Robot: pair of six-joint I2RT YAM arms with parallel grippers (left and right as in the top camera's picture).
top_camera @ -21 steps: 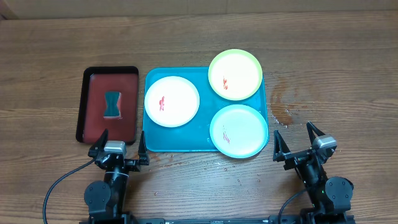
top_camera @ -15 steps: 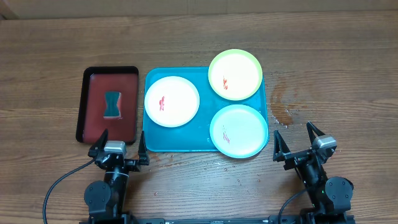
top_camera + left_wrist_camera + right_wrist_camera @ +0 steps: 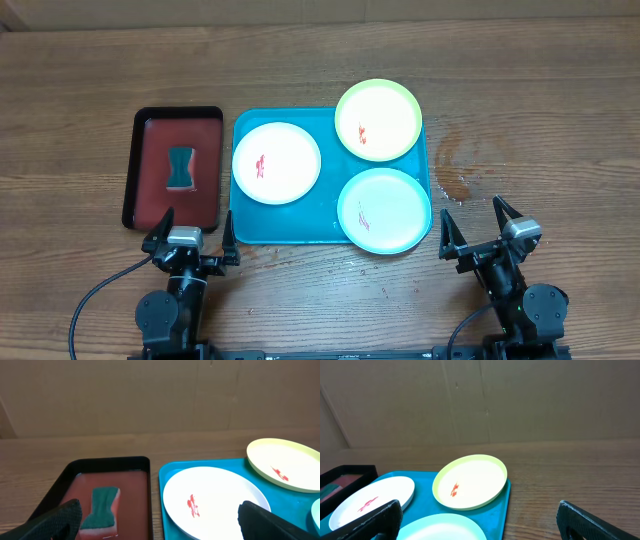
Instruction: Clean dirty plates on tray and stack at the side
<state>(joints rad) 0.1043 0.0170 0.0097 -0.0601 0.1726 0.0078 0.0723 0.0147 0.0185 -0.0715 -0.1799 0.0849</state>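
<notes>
The turquoise tray (image 3: 283, 222) holds three plates, each with a red smear: a white plate (image 3: 277, 162) at its left, a yellow-green plate (image 3: 378, 119) at the back right, a mint-aqua plate (image 3: 384, 211) at the front right. My left gripper (image 3: 190, 236) is open and empty near the table's front edge, in front of the gap between the two trays. My right gripper (image 3: 478, 228) is open and empty, front right of the tray. The left wrist view shows the white plate (image 3: 212, 500) and the yellow-green plate (image 3: 287, 463). The right wrist view shows all three plates (image 3: 470, 481).
A smaller black-rimmed dark red tray (image 3: 140, 165) stands left of the turquoise tray and holds a green sponge (image 3: 181, 168), which also shows in the left wrist view (image 3: 102, 506). Small wet spots (image 3: 455, 185) mark the wood right of the tray.
</notes>
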